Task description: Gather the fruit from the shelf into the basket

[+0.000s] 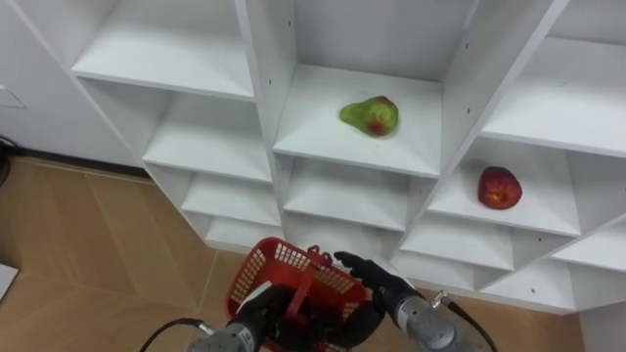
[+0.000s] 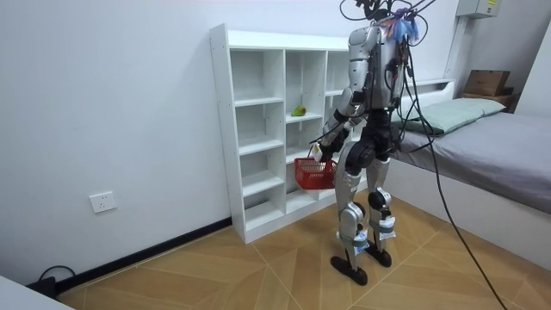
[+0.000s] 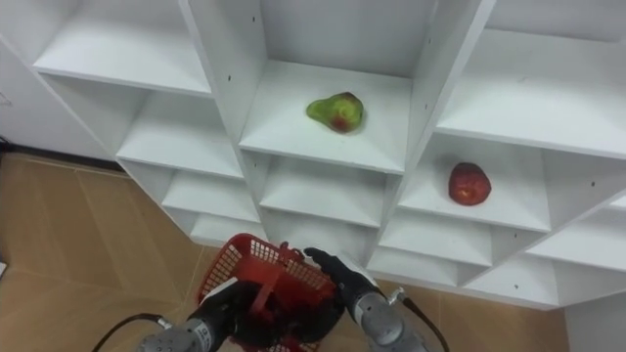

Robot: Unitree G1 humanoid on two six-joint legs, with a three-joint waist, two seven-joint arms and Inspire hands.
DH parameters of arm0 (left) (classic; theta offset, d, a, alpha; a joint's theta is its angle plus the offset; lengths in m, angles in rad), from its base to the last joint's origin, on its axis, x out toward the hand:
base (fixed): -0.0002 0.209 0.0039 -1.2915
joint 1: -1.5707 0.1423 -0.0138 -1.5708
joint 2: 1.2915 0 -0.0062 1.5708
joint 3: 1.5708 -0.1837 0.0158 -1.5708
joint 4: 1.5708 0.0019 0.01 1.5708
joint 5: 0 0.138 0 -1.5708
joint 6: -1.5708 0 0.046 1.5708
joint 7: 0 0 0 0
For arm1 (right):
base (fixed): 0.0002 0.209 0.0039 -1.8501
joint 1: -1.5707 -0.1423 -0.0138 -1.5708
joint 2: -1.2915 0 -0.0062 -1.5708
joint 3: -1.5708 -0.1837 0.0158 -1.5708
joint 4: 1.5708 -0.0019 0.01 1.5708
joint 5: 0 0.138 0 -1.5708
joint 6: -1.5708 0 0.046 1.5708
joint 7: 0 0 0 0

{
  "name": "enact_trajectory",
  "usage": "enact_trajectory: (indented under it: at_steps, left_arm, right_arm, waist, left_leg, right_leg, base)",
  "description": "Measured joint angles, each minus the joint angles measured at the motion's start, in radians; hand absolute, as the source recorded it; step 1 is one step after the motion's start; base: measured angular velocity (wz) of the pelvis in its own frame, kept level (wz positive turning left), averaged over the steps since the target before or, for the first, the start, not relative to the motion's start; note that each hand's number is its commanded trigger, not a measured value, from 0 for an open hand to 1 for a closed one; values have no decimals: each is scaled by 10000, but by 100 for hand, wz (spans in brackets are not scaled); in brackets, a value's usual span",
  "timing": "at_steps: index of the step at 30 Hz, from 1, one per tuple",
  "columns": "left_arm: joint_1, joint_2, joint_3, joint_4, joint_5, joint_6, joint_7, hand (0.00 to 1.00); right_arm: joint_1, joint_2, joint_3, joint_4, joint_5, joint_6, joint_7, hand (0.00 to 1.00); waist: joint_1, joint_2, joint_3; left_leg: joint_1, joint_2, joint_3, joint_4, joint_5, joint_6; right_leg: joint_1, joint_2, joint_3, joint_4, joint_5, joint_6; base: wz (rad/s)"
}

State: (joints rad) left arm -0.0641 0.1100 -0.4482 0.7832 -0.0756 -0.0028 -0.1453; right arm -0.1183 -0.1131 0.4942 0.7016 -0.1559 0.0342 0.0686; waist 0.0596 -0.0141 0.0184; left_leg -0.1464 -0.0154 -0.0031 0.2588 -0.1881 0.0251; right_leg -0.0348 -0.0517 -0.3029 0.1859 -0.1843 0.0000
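Left hand gripped red basket by its handle below the closet; right hand hovered released at its rim, free for pear.

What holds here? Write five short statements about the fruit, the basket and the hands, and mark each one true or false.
1. The pear lies in the middle column of the shelf unit. True.
2. The apple shares the pear's compartment. False: it lies in the next column to the right, on a lower shelf.
3. The left hand grips the red basket by its handle. True.
4. The right hand is closed round the pear. False: it is open, down at the basket; the pear lies untouched.
5. The robot kneels. False: the room view shows it standing upright before the shelf unit.
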Motion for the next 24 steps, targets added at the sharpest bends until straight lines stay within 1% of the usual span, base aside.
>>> enact_trajectory:
  at_steps: [4, 7, 12, 16, 21, 24]
  left_arm:
    - [7, -25, -3, 0, -2, 0, 73, 100]
    - [7, -34, 27, 0, -8, 0, 113, 100]
    - [7, -52, 289, 2, -23, -1, 157, 100]
    - [7, 59, 349, 4, -538, -1, 243, 100]
    - [11, 65, 534, 4, -874, 0, 286, 100]
    - [40, 50, 578, 4, -887, 1, 287, 100]
  right_arm:
    - [7, 0, 81, -1, 3, 0, 1, 3]
    - [31, -20, 90, -2, 4, 0, 6, 2]
    - [27, -101, 18, -2, -13, -23, -6, 0]
    - [35, -136, -9, -19, -13, -23, -14, 0]
    - [33, -154, -56, -49, -12, -23, -14, 0]
    - [48, -162, -58, -103, -26, -22, -10, 0]
  waist:
    - [-6, 64, -50]
    - [-6, 70, -53]
    - [-3, 76, -58]
    - [-4, 74, -58]
    - [2, 49, -75]
    - [12, 2, -118]
  left_leg:
    - [31, 0, 0, -1, 9, -2]
    - [128, 2, 6, -11, 14, -5]
    - [189, 3, 21, 0, 25, 1]
    - [172, 1, 6, -9, 45, -2]
    - [131, -16, -5, -37, 46, -3]
    - [170, -22, -8, -16, 48, -3]
  right_leg:
    - [33, -3, -2, 0, 0, 0]
    - [150, 0, -19, -8, 0, 0]
    - [234, -8, -16, -5, 0, 0]
    - [230, -9, -17, 0, -1, -1]
    - [224, -2, -25, -1, -1, -1]
    - [222, -5, -23, 3, -1, -1]
  base:
    - [0]
    - [1]
    - [0]
    - [0]
    - [0]
    - [0]
